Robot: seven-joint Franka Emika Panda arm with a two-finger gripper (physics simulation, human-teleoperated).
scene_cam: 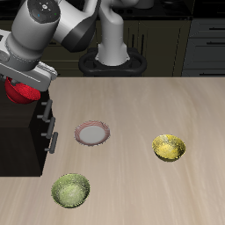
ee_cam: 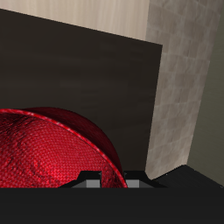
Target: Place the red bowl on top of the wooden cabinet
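The gripper [scene_cam: 26,86] is closed on the rim of the red bowl [scene_cam: 19,90], holding it directly over the dark top of the cabinet [scene_cam: 26,132], so the coming move is probably straight down onto it.

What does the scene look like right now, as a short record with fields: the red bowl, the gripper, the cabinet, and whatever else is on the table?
red bowl: in the gripper, over the cabinet top; contact unclear
gripper: shut on the bowl's rim
wooden cabinet: dark, silver handles, at table's edge
yellow bowl: on table
yellow-green bowl: near front edge
plate: beside cabinet
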